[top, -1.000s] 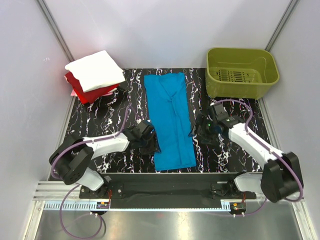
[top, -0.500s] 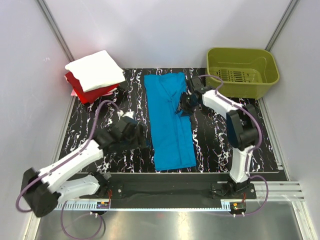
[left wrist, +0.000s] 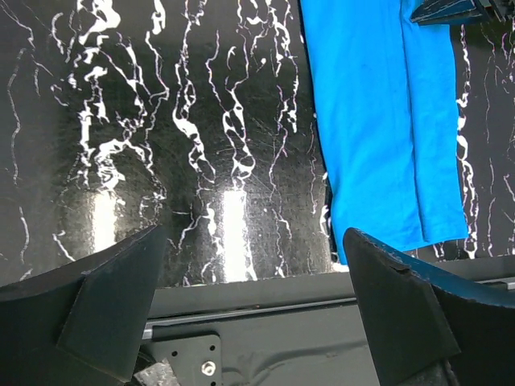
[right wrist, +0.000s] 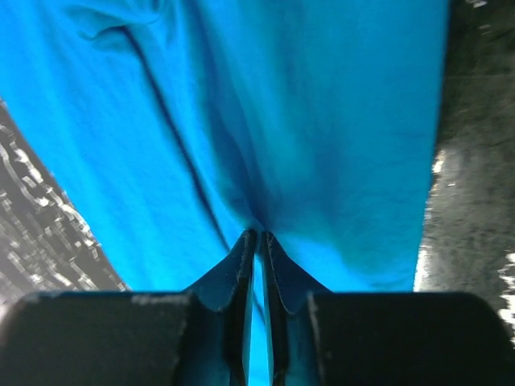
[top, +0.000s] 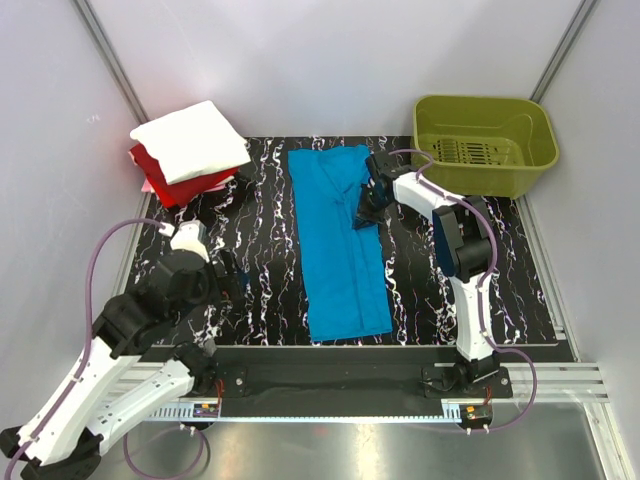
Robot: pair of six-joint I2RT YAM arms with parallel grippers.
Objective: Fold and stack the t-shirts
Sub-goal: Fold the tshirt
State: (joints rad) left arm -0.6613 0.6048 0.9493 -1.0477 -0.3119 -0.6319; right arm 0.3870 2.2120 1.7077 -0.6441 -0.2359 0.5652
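A turquoise-blue t-shirt (top: 340, 240) lies folded into a long strip down the middle of the black marbled mat (top: 200, 220). My right gripper (top: 364, 210) is at the strip's right edge, towards its far end, and is shut on a pinch of the blue cloth (right wrist: 282, 104); in the right wrist view the right gripper (right wrist: 259, 235) has cloth between its nearly closed fingers. My left gripper (top: 222, 280) hangs wide open over bare mat left of the shirt, holding nothing; in the left wrist view the left gripper (left wrist: 253, 241) shows the blue shirt (left wrist: 378, 121) at upper right. A folded white t-shirt (top: 190, 140) rests on a red t-shirt (top: 165, 182) at the far left.
An olive-green plastic basket (top: 485, 145) stands at the far right corner. White walls close in the mat on three sides. A black rail (left wrist: 265, 297) runs along the near edge under my left gripper.
My right gripper reached up to the shirt's right edge and closed on the cloth. My left gripper rose from the shirt's left edge, opened wide and drew back to the left.
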